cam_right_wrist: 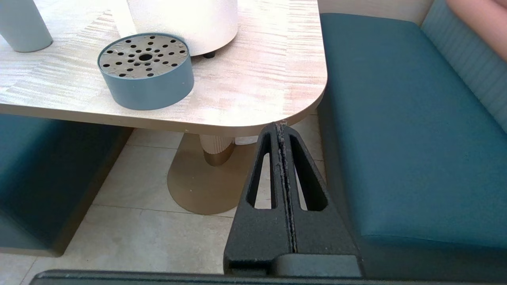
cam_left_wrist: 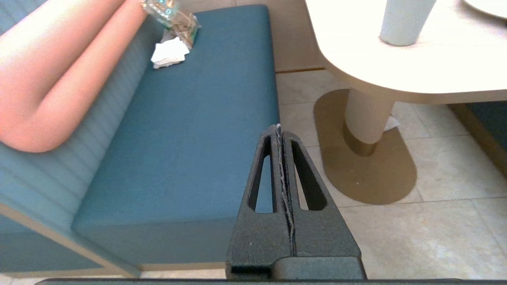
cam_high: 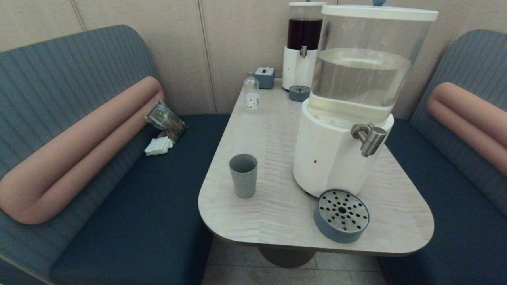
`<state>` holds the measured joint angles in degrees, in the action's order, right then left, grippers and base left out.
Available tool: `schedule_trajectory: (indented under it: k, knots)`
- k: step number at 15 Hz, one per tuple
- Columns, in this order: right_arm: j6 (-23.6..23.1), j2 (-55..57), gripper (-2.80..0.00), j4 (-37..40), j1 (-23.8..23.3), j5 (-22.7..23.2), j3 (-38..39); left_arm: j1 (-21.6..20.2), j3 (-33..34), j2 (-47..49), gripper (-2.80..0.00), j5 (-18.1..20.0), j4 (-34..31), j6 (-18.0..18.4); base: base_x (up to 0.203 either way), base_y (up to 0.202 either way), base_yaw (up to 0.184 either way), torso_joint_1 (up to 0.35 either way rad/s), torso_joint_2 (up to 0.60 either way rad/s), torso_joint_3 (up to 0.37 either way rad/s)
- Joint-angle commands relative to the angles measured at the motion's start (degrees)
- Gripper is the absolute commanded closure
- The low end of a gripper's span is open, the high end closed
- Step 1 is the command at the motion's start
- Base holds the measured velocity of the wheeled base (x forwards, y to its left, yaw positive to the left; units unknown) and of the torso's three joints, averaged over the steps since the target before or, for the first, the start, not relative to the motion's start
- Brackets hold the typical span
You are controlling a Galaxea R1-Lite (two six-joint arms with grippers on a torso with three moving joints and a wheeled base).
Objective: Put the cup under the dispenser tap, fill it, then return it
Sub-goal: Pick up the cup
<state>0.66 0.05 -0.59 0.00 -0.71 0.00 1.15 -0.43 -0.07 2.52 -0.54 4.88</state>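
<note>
The cup (cam_high: 243, 175) stands apparently empty, well apart from the dispenser tap (cam_high: 369, 138).

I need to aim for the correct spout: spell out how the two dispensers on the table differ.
The near dispenser is bigger and holds clear water; the far dispenser holds dark liquid. The near dispenser's tap is a thick steel spigot; the far dispenser's tap is tiny. Both have white bases and a drip tray in front.

My cup (cam_high: 243, 175) looks matt plastic. The dispenser tap (cam_high: 369, 138) is brushed metal. The table (cam_high: 277, 221) shows pale wood grain.
</note>
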Motion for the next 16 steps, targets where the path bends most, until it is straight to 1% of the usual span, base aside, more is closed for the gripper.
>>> schedule_trajectory:
  k: [1,2,3,5,7,8,9,10,11,12,14,15,16]
  knots:
    - [0.0,0.0,0.00,0.0,0.0,0.0,0.0,0.0,-2.0,-0.1,0.00,0.4,-0.2,-0.2,0.000,0.000,0.000,0.000,0.00,0.000]
    - [0.0,0.0,0.00,0.0,0.0,0.0,0.0,0.0,-4.9,0.0,0.00,1.1,-1.0,-0.7,0.000,0.000,0.000,0.000,0.00,0.000]
    - [0.0,0.0,0.00,0.0,0.0,0.0,0.0,0.0,-9.4,0.8,0.00,2.2,-2.5,-1.4,0.000,0.000,0.000,0.000,0.00,0.000]
    - [0.0,0.0,0.00,0.0,0.0,0.0,0.0,0.0,-18.7,6.7,0.00,3.7,-4.9,-4.5,0.000,0.000,0.000,0.000,0.00,0.000]
    - [0.0,0.0,0.00,0.0,0.0,0.0,0.0,0.3,-28.8,18.2,0.00,4.6,-5.8,-11.0,0.000,0.000,0.000,0.000,0.00,0.000]
    - [0.0,0.0,0.00,0.0,0.1,0.0,0.0,0.6,-33.9,24.0,0.00,5.6,-6.0,-14.3,0.000,0.000,0.000,0.000,0.00,0.000]
    - [0.0,0.0,0.00,0.0,0.0,0.0,0.0,0.9,-38.4,29.2,0.00,7.7,-5.7,-16.8,0.000,0.000,0.000,0.000,0.00,0.000]
    - [0.0,0.0,0.00,0.0,0.0,0.0,0.0,1.1,-41.5,33.9,0.00,10.5,-4.5,-18.5,0.000,0.000,0.000,0.000,0.00,0.000]
    - [0.0,0.0,0.00,0.0,0.0,0.0,0.0,1.3,-43.3,38.4,0.00,13.8,-1.7,-19.3,0.000,0.000,0.000,0.000,0.00,0.000]
    - [0.0,0.0,0.00,0.0,0.0,0.0,0.0,1.3,-43.9,42.8,0.00,17.7,3.7,-19.7,0.000,0.000,0.000,0.000,0.00,0.000]
    - [0.0,0.0,0.00,0.0,0.0,0.0,0.0,1.3,-42.3,51.6,0.00,26.3,23.3,-19.8,0.000,0.000,0.000,0.000,0.00,0.000]
    - [0.0,0.0,0.00,0.0,0.0,0.0,0.0,1.3,-40.5,55.5,0.00,29.3,30.8,-19.2,0.000,0.000,0.000,0.000,0.00,0.000]
    - [0.0,0.0,0.00,0.0,0.0,0.0,0.0,1.2,-37.9,59.3,-2.80,32.1,37.9,-17.6,0.000,0.000,0.000,0.000,0.00,0.000]
